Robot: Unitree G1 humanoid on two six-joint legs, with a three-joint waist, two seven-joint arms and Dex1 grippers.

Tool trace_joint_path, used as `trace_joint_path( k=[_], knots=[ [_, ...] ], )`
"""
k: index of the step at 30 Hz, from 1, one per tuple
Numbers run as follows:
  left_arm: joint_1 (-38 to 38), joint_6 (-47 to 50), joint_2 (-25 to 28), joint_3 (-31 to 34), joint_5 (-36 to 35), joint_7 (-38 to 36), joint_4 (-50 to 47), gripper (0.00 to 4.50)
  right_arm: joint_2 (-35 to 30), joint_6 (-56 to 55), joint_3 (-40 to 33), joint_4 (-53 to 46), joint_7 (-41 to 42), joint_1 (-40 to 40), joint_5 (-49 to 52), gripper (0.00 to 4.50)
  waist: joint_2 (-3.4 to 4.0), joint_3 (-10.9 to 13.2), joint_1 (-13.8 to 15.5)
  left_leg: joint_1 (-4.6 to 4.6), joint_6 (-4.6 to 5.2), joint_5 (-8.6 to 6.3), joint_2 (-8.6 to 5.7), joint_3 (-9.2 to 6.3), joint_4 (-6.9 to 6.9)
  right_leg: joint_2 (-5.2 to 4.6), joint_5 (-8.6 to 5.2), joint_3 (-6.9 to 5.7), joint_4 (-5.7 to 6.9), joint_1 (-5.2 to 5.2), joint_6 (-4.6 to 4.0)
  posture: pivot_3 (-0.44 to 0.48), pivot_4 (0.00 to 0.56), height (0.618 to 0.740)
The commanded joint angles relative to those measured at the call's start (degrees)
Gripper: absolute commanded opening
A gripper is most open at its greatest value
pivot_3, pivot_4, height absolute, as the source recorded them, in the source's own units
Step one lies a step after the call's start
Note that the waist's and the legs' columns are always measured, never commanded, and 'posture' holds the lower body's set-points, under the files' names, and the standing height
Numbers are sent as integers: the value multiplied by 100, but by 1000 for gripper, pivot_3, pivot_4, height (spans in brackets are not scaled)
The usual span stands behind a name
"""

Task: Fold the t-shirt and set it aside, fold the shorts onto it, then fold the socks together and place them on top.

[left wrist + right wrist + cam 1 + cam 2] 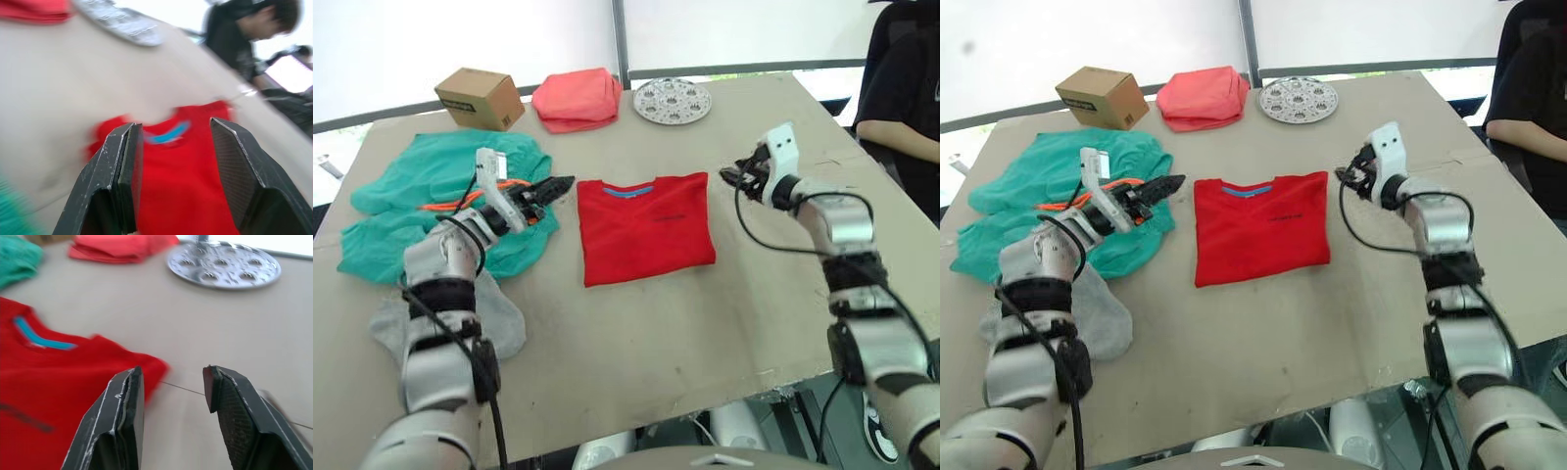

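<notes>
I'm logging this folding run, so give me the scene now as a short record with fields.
t-shirt: folded into a rectangle, table centre, neck label up
shorts: spread unfolded, left of the t-shirt
socks: grey, near edge, under the left arm
left gripper: open, empty, over the shorts' right edge
right gripper: open, empty, just right of the t-shirt
pink cloth: folded, far side
box: far left
metal tray: far side, right of the pink cloth
person: at the table's right

Folded red t-shirt [646,227], crumpled shorts [431,196], socks [460,318]
</notes>
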Motion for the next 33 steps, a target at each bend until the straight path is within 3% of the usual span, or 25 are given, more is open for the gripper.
trace_joint_path(
  k=[1,3,7,12,15,20,23,25,26,28,30,31,33],
  knots=[
    [649,-157,-705,-581,93,812,-1716,2439,771,-439,469,-645,-901,176,-417,2095,-2,-13,-2,7,1,0,-3,6,-1,1,1,5,-5,1,0,0,150,740],
    [948,-465,-1293,-732,415,1639,-2059,2439,1240,-1006,817,-234,-1304,284,-823,2095,-7,-17,43,61,1,-2,-4,25,-12,0,2,24,-11,41,2,0,150,740],
    [1304,-1467,-1801,-1032,1225,2515,-1736,2439,1944,-2004,827,1051,-2092,287,-1094,2095,-15,-21,123,71,-1,-1,-3,35,-16,13,6,35,-8,39,-4,0,150,740],
    [1492,-2176,-2042,-1121,1862,3401,-1119,2439,2034,-2711,841,2468,-2776,435,-1454,2095,-16,-30,182,65,-3,0,-9,37,-15,10,5,32,-21,35,-5,0,150,740],
    [1721,-2245,-1979,-1138,1995,3503,-1075,2439,1962,-2837,785,2585,-2978,647,-1521,2095,-12,-53,176,68,-3,0,-6,38,-16,12,5,32,-19,35,-5,0,150,740],
    [2001,-2229,-1711,-1121,2065,3472,-1000,2439,1866,-2792,823,1247,-2779,1353,-1445,2095,-1,-121,147,79,1,-2,-4,38,-16,16,4,32,-15,45,-5,0,150,740],
    [1981,-2369,-1714,-872,1695,3345,-1186,2439,1800,-2489,748,-404,-2162,1824,-850,2095,1,-120,134,83,20,-13,-4,36,-13,17,4,31,-15,52,-5,0,150,740],
    [2018,-2392,-1675,-687,1229,2978,-1533,2546,1654,-1601,671,-1560,-1922,2113,-419,2606,6,-116,109,73,19,-13,2,37,-14,20,4,33,-14,43,-4,0,150,740],
    [2063,-2276,-1606,-615,930,2694,-1720,2546,1555,-1070,619,-2101,-1857,2242,-213,2606,6,-115,120,73,19,-13,2,37,-15,21,4,33,-14,42,-4,0,150,740],
    [2195,-1990,-1362,-589,523,2161,-2038,2546,1406,-133,483,-2852,-1837,2443,166,3555,5,-116,124,64,15,-11,6,28,-17,24,4,27,-17,36,-5,0,150,740],
    [2309,-1743,-1138,-585,208,1789,-2371,2956,1311,497,336,-3291,-1922,2553,369,3875,6,-115,134,64,14,-12,8,25,-16,24,3,25,-17,38,-6,0,150,740],
    [2348,-1507,-979,-578,-18,1641,-2625,3356,1226,882,276,-3491,-1932,2611,485,4500,6,-115,140,63,19,-16,8,24,-18,25,2,23,-23,38,-7,0,150,740],
    [2566,-989,-483,-565,-467,1238,-3254,4143,1123,1507,154,-3697,-1999,2781,650,4500,5,-113,141,62,22,-17,7,25,-18,24,2,23,-29,38,-8,0,150,740]
  ],
)
